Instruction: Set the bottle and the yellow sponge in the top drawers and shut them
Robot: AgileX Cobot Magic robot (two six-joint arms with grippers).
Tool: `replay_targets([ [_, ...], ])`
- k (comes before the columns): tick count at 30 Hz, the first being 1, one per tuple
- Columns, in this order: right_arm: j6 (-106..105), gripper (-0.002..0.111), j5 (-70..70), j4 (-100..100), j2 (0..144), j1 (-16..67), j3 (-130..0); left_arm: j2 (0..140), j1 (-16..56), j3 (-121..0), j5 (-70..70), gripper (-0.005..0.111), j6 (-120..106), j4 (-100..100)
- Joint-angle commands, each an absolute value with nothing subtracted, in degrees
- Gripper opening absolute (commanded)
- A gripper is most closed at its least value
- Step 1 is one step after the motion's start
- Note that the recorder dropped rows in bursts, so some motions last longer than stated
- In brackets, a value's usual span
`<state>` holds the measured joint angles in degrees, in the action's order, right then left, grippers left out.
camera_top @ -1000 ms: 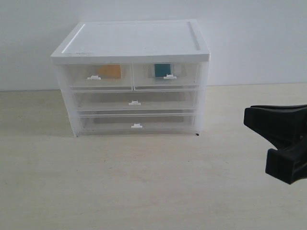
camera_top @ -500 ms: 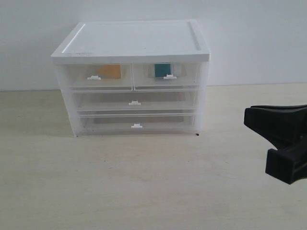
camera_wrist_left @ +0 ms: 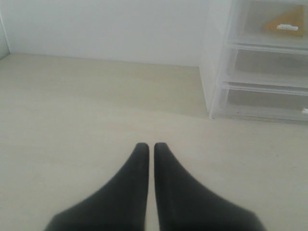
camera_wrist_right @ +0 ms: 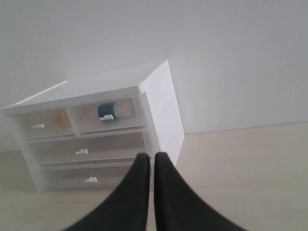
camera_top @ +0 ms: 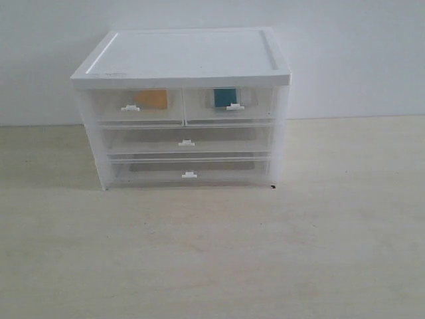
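Left gripper [camera_wrist_left: 151, 145]: clenched, fingertips all but touching, nothing between them, over bare tabletop [camera_wrist_left: 72, 106]. Right gripper [camera_wrist_right: 151, 155]: same, pinched together on nothing; can't tell its height off the tabletop.

Cabinet [camera_top: 182, 60] is ahead of both grippers and well apart from either. From the left gripper it's ahead and off to one side. From the right gripper it's roughly straight ahead, past the fingertips.

Top drawers [camera_top: 141, 109]: both pushed in flush with the cabinet front. Yellow sponge [camera_top: 153, 98] is inside the top drawer on the left gripper's side, visible through the clear front just behind the white tab handle [camera_top: 130, 107]. Bottle [camera_top: 225, 97] is inside the other top drawer, on the right gripper's side, its teal body showing behind that drawer's tab.

The two full-width drawers [camera_top: 186, 139] underneath are pushed in as well. Neither gripper is touching the cabinet.
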<state>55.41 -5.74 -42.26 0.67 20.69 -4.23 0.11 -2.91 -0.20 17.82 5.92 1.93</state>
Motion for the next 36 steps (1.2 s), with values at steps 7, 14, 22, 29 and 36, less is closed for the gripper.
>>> replay_targets([
  [7,58.98,0.000,-2.55,-42.32,0.00,20.56,-3.42,0.00,-2.77,0.00,17.79,0.004,6.46,2.32],
  [14,30.81,0.000,3.70,-9.37,0.00,20.56,-0.12,0.00,-2.77,0.00,17.79,0.004,6.46,2.32],
  [22,12.18,0.000,-3.32,2.54,0.00,20.56,0.00,0.00,-2.77,0.00,17.79,0.004,6.46,2.32],
  [29,5.16,0.000,-13.59,2.05,0.00,20.56,0.00,0.00,-2.77,0.00,17.79,0.004,6.46,2.32],
  [36,3.00,0.000,-16.29,2.23,0.00,17.79,0.00,0.00,-2.77,0.00,17.79,0.004,6.46,2.32],
])
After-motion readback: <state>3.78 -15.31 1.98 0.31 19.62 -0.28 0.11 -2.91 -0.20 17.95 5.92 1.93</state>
